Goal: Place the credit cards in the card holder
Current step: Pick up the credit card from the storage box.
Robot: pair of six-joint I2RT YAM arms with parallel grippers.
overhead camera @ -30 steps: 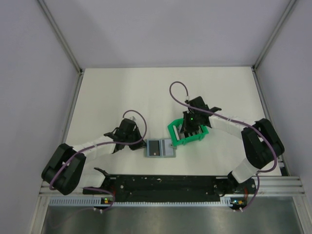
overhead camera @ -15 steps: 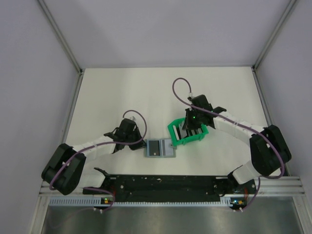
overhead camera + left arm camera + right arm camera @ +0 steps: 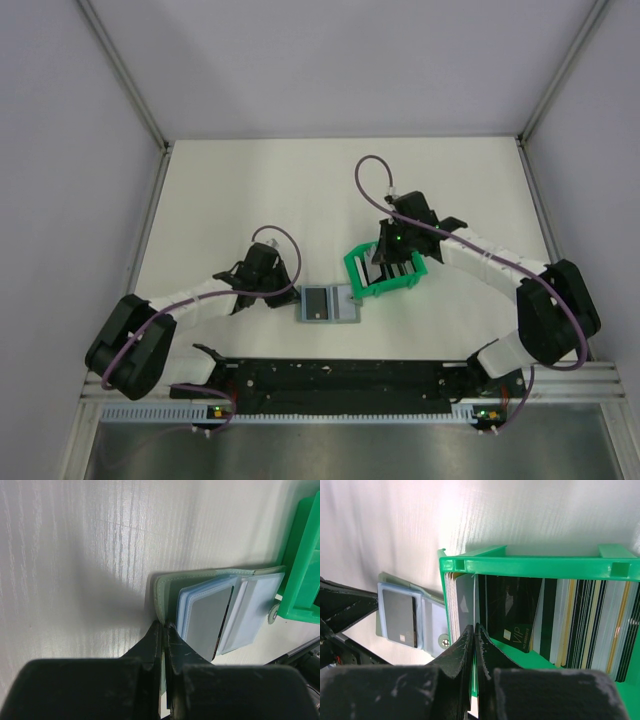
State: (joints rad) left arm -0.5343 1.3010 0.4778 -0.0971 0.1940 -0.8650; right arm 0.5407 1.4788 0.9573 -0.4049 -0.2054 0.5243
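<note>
**On the surface's near middle: holder open, both pincers closed**

On the white surface [image 3: 250, 190], just ahead of the arm bases, we see the card holder [image 3: 328, 302] lying flat and open. Its light blue sleeves face up and its grey-green cover shows around the edges. One dark grey card [image 3: 207, 617] sits in a clear sleeve on the holder's left half. A small tab with a round snap [image 3: 443, 640] sticks out of the holder's right side, towards the green bin [image 3: 352, 272].

The bin touches or nearly touches the holder's right edge. The rest of the credit cards [image 3: 560, 625] stand on edge in it, packed in a row: whitish and grey ones at the holder end, then black ones, one marked VIP, then a striped mix of black, white and gold edges.

The left pincer [image 3: 164, 627] is closed, its fingers pressed together. Its tips are at the holder's left cover edge, touching it or just short of it. We cannot tell whether it pinches the cover.

The right pincer [image 3: 474, 630] is closed too. It points down into the bin, tips at the line between the grey cards and the black ones. We cannot tell whether a card edge is caught between the fingers.
</note>
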